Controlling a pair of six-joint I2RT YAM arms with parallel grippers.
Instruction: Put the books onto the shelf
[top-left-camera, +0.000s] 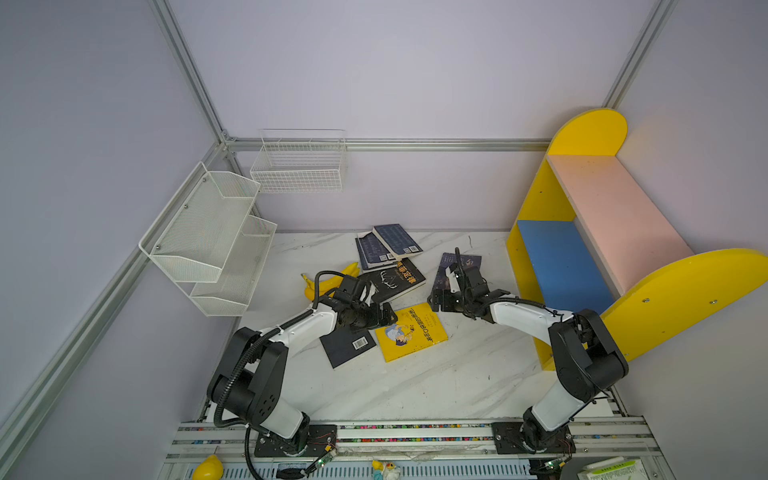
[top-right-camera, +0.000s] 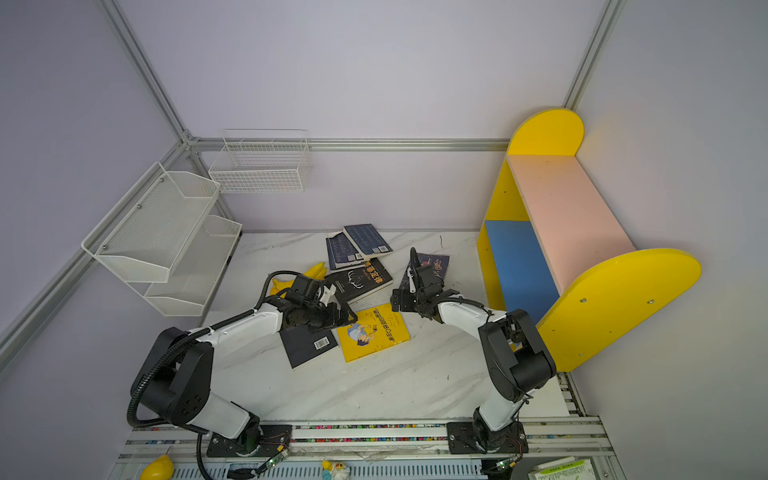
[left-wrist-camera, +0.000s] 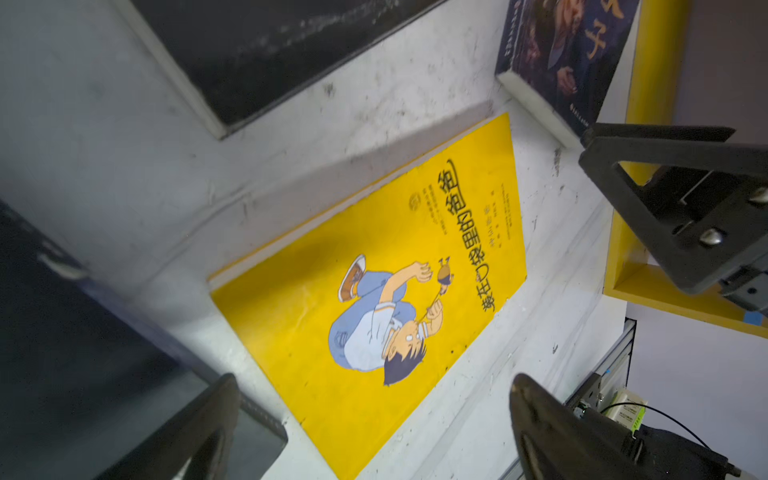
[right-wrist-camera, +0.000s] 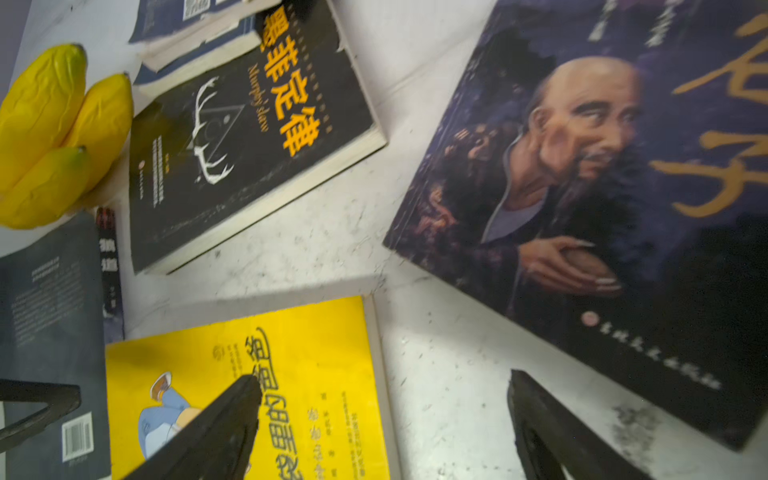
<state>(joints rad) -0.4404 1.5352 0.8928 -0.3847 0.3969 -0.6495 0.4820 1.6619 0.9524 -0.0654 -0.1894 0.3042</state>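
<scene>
**No book shelved yet: both arms poised over the pile**

All six books are seen lying flat on the surface (top-left-camera: 415, 386), and none is on the shelf (top-left-camera: 615, 216), which stands at the right with nothing on its pink and blue boards. The yellow book (top-left-camera: 411, 332) lies in the middle, with a barcode book (top-left-camera: 349, 347) just beside it. An orange-title book (top-left-camera: 392, 282) lies behind them, and two navy books (top-left-camera: 397, 239) overlap farther back. The portrait book (right-wrist-camera: 602, 187) lies nearest the shelf. Bananas (top-left-camera: 328, 282) are left beside the black books.

The left fingers (left-wrist-camera: 548, 428) are spread wide and nothing is held. They are kept low at the edge of the yellow book, whose cover is framed between them in the left wrist view. The right fingers (right-wrist-camera: 216, 432) are likewise spread wide and empty, over the strip of surface between the yellow book and the portrait book.

The step in hand is judged to be the approach to a first pick. A flat book offers little to pinch, so one finger would probably have to be worked under an edge, or the book tipped up by the other arm. Only then could it be carried across to a board.
</scene>
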